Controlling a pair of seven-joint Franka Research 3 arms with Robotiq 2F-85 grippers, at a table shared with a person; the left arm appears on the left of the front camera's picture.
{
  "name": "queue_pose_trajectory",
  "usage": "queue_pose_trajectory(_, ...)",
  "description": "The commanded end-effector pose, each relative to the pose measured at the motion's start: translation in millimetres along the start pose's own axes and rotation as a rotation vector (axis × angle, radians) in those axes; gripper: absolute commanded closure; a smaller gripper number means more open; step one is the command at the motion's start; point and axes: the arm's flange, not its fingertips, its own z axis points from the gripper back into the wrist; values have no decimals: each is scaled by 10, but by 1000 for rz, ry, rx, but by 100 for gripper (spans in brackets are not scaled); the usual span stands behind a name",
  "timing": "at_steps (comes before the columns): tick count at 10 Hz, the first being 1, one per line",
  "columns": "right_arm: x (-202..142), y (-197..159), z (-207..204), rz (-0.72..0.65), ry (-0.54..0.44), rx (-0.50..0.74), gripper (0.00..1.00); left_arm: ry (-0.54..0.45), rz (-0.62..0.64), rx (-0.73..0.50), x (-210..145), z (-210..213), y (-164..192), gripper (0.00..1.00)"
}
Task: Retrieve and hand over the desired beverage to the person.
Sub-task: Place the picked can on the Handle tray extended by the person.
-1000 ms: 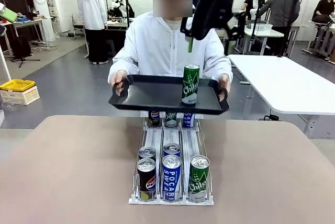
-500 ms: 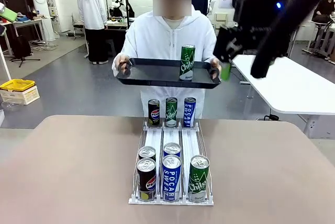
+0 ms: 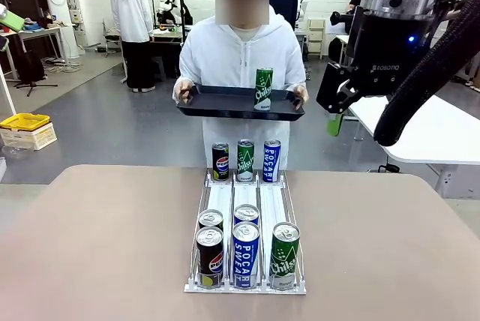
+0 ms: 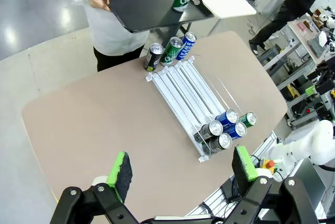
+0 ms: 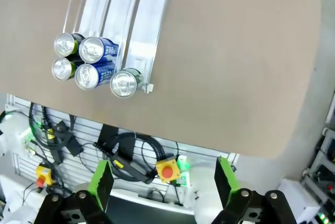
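The green can [image 3: 263, 88] stands upright on the black tray [image 3: 217, 103], near its right end. The person [image 3: 240, 51] holds the tray with both hands beyond the table's [image 3: 97, 246] far edge. I see my right gripper [image 3: 339, 107] in the air to the can's right, apart from it, spread wide and empty. My left gripper [image 4: 182, 166] hangs high above the table, also wide and empty, well away from the can.

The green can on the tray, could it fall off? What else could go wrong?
Maybe. The green Chilsung can stands loose and upright on the black tray, which the person holds up in the air, so a tilt could tip it over. The right gripper, open, hangs high and looks near the tray's end in the front view. A swing that way might bump it.
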Motion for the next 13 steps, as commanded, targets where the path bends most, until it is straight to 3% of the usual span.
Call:
queue_pose_trajectory(1,-8,18,31,19,5,8,0,1,-12,-8,-13,8,5,0)
queue_pose_trajectory(8,-10,42,24,8,-5,-2,0,1,-12,-8,-13,8,5,0)
queue_pose_trajectory(11,-496,-479,452,112,-288,142,0,1,-12,-8,-13,8,5,0)
queue_pose_trajectory(13,-894,-994,775,354,-503,359,0,1,-12,-8,-13,8,5,0)
